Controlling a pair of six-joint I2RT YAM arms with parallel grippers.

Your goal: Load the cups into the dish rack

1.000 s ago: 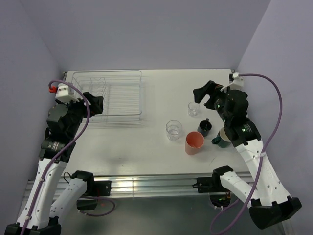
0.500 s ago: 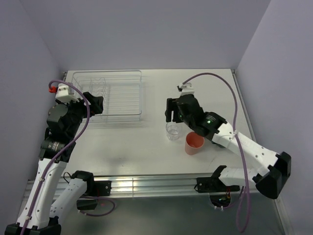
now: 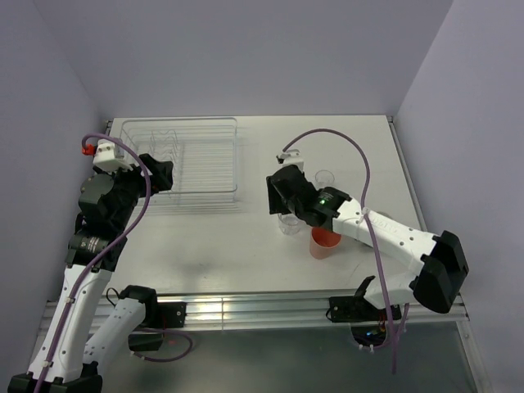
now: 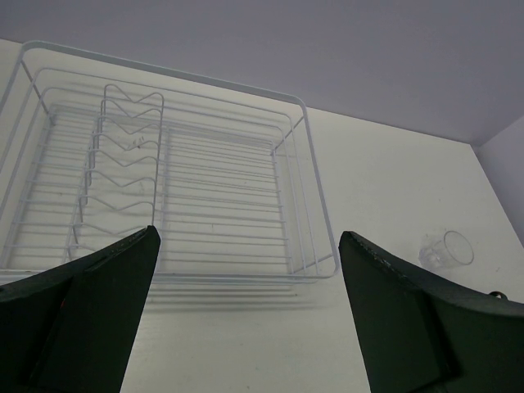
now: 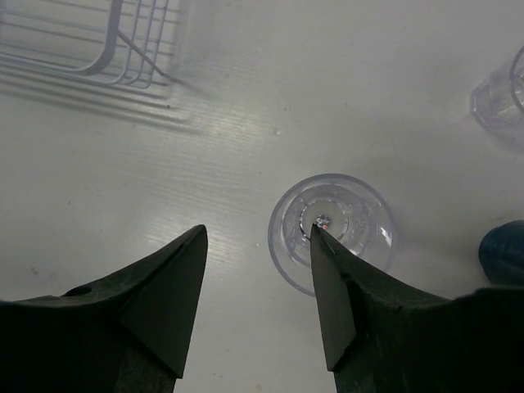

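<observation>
The wire dish rack (image 3: 180, 160) stands at the back left, empty; it also shows in the left wrist view (image 4: 164, 180). My right gripper (image 3: 282, 206) is open and hangs over a clear glass tumbler (image 3: 288, 224). In the right wrist view the gripper (image 5: 258, 231) has its right fingertip over the tumbler's (image 5: 332, 221) mouth and its left finger outside it. A second clear tumbler (image 3: 325, 178) stands behind. The pink tumbler (image 3: 324, 242) is half hidden by the arm. A blue mug edge (image 5: 503, 250) shows. The teal mug is hidden. My left gripper (image 3: 160, 176) is open and empty.
The rack's near right corner (image 5: 82, 41) lies to the upper left of my right gripper. The second tumbler shows at the upper right of the right wrist view (image 5: 499, 102) and in the left wrist view (image 4: 446, 248). The right arm's cable (image 3: 327, 143) arcs over the table.
My right arm has swung left from the back right of the table to above the nearer clear tumbler, now covering the mugs. The left arm has not moved.
</observation>
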